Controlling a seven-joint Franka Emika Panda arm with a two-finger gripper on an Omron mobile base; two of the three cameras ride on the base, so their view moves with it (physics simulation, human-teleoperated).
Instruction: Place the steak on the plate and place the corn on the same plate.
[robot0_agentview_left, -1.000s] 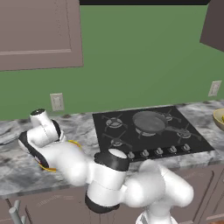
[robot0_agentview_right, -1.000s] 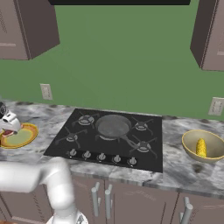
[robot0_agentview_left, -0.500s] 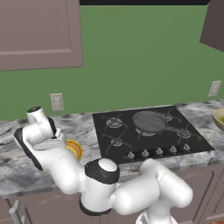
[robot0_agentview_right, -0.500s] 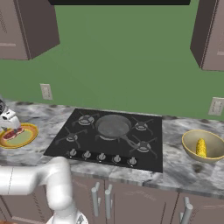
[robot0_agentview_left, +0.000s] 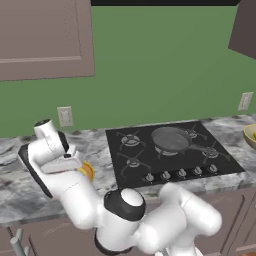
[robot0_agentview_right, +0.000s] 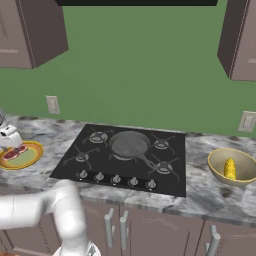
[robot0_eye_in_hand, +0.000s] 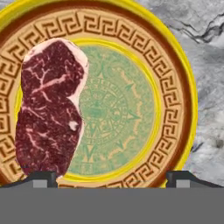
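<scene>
- Gripper (robot0_eye_in_hand: 112, 177) poised over the plate, jaws spread wide with nothing between them; just the two dark fingertips (robot0_eye_in_hand: 40, 178) peeking up at the bottom of the hand view, one over the steak's lower end, the other over the plate's rim.
- Steak (robot0_eye_in_hand: 50, 107) lying flat on the plate (robot0_eye_in_hand: 173, 92), across the patterned rim and the pale green centre; deep red, pale marbling, pale fat along its upper edge.
- Plate's near and left edges cut off in the hand view; in the left base view mostly hidden behind the arm's wrist, leaving an orange sliver (robot0_agentview_left: 88, 171).
- In the right base view, steak (robot0_agentview_right: 15, 152) a small red patch on the plate (robot0_agentview_right: 31, 157), at the far left of the counter beside the white hand.
- Corn (robot0_agentview_right: 230, 168) well apart, lying in a tan bowl (robot0_agentview_right: 218, 167) right of the stove.
- Black stove (robot0_agentview_right: 95, 165) between plate and bowl, a round grey pan (robot0_agentview_right: 129, 144) on its burners, knobs along the front.
- Counter (robot0_eye_in_hand: 205, 57) of grey veined marble; green wall and brown cabinets behind.
</scene>
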